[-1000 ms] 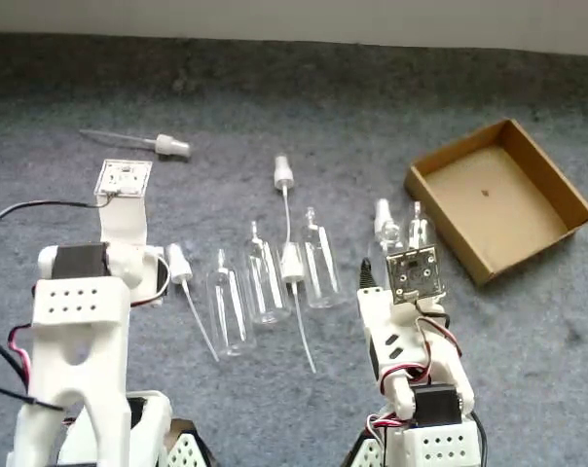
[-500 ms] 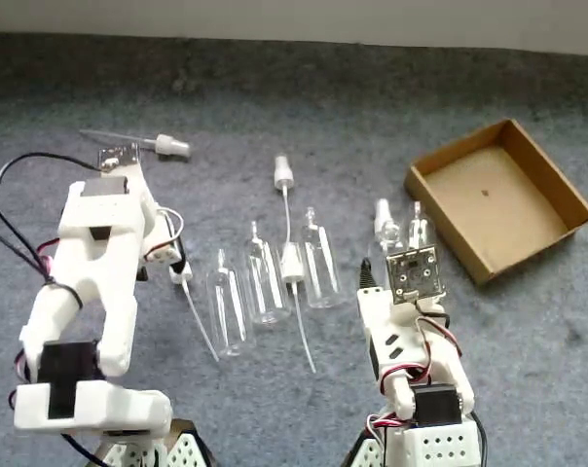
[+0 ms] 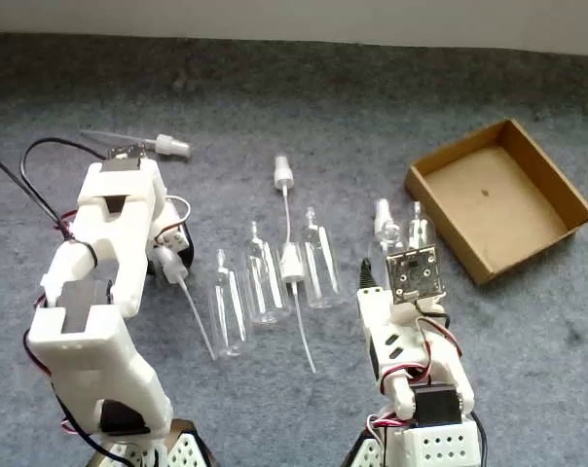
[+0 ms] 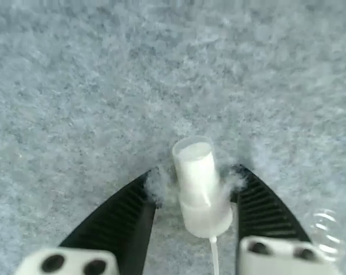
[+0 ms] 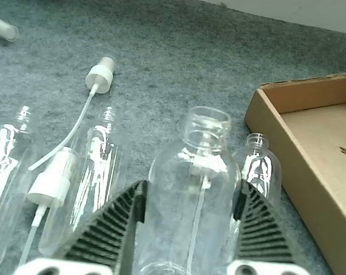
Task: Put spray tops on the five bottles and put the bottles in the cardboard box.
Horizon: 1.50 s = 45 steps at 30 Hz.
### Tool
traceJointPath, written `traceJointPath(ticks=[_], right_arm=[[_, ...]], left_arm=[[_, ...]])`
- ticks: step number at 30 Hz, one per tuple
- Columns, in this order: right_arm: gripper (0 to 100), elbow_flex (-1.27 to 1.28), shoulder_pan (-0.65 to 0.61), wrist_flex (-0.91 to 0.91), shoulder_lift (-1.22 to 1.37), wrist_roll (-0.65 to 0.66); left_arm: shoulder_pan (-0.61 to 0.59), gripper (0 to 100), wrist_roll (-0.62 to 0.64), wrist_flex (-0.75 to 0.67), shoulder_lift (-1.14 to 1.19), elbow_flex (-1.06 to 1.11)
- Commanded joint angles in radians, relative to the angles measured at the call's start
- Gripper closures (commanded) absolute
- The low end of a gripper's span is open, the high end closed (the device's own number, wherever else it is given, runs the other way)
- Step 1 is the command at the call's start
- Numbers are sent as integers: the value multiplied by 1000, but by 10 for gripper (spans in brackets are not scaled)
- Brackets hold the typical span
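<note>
Beside the cardboard box (image 3: 489,199): right gripper (image 5: 191,188), fingers clamped on a clear bottle (image 5: 196,166).
Far from that box: left gripper (image 4: 196,175), fingers apart, straddling a spray top (image 4: 199,183).
Doing it well: centre on the collar, close gently.

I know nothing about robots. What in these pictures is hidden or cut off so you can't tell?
- Left wrist view: the spray top lies between the left fingers; its tube is cut off by the picture's edge.
- High view: the left arm covers those fingers.
- Right wrist view: the edge cuts off the base of the bottle between the right fingers.
- High view: the right arm's camera board hides that bottle's lower part.
</note>
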Motion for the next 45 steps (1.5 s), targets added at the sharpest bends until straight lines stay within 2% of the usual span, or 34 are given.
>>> traceJointPath(ticks=[1, 12, 16, 24, 27, 32, 34, 38, 40, 45], right_arm=[[864, 85, 7, -33, 5, 0], [864, 85, 7, -33, 5, 0], [864, 85, 7, -33, 5, 0], [864, 85, 7, -33, 5, 0], [864, 85, 7, -33, 5, 5], [864, 82, 5, -31, 5, 8], [864, 77, 5, -31, 5, 2], [864, 48, 10, -62, 5, 0], [864, 31, 12, -104, 5, 0], [865, -1, 7, -173, 5, 0]], left_arm=[[58, 848, 9, 0, 21, -47], [87, 860, 11, 3, 33, -45], [88, 995, 8, 3, 33, -45], [88, 966, 5, 21, 30, -47], [88, 966, 5, 95, 30, -105], [88, 966, 3, 388, 31, -348], [88, 966, 3, 462, 31, -433], [90, 966, -6, 473, 28, -498], [107, 966, -68, 474, 7, -498], [162, 966, -130, 474, -203, -415]])
